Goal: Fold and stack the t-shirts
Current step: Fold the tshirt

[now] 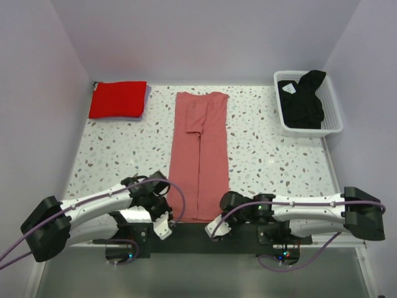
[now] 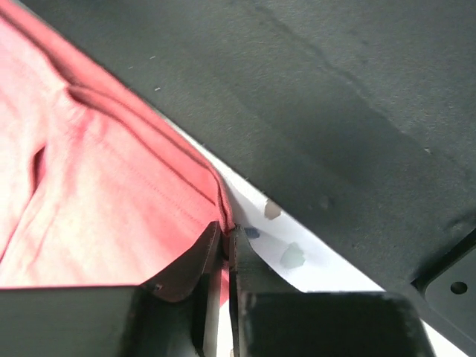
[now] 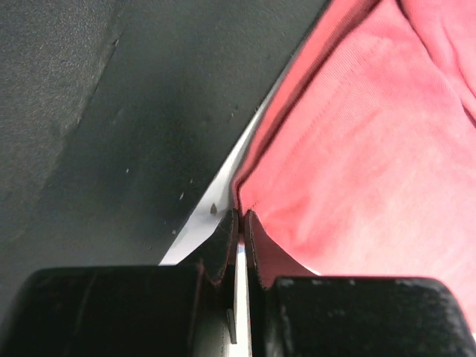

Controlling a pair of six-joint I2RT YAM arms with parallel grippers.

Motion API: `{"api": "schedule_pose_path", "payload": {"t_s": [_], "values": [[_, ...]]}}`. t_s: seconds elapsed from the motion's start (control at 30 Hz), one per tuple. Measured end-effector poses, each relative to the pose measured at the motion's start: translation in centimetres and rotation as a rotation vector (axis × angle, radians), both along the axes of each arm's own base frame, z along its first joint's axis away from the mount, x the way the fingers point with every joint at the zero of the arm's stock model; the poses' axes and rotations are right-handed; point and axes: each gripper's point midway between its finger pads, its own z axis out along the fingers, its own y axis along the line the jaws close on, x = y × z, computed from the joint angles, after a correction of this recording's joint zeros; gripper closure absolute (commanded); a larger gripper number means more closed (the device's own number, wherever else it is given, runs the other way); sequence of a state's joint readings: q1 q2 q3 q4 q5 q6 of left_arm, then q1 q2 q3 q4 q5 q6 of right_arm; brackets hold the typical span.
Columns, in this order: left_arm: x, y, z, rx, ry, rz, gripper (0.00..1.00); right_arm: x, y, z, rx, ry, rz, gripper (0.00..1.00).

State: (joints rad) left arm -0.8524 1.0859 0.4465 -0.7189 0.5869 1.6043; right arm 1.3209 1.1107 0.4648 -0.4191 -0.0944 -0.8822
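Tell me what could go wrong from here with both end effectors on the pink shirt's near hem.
1. The left end effector and right end effector pinch only the very corners of the pink shirt at its hem, so the cloth may slip out on lifting.
2. The shirt's long sides just lie folded inward, meeting along the middle, so an uneven pull could open them.

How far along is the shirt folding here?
Done: the red t-shirt lies folded at the far left. In hand: the pink t-shirt, folded into a long strip, its near corners pinched by the left gripper and right gripper. Left: the black t-shirt in the basket.
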Motion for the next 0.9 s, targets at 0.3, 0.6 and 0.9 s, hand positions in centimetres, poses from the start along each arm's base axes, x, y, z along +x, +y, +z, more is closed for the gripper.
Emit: {"api": "schedule_pose_path", "payload": {"t_s": [0.3, 0.6, 0.9], "values": [[2.9, -0.9, 3.4, -0.083, -0.039, 0.160, 1.00, 1.7, 0.1, 4.2, 0.153, -0.004, -0.128, 1.00], [11.3, -1.4, 6.8, -0.149, -0.062, 0.392, 1.00, 8.9, 0.0, 7.1, 0.184, 0.005, -0.322, 1.00], [21.0, -1.7, 8.1, -0.196, -0.082, 0.530, 1.00, 17.8, -0.8, 7.2, 0.167, 0.022, -0.413, 1.00]]}}
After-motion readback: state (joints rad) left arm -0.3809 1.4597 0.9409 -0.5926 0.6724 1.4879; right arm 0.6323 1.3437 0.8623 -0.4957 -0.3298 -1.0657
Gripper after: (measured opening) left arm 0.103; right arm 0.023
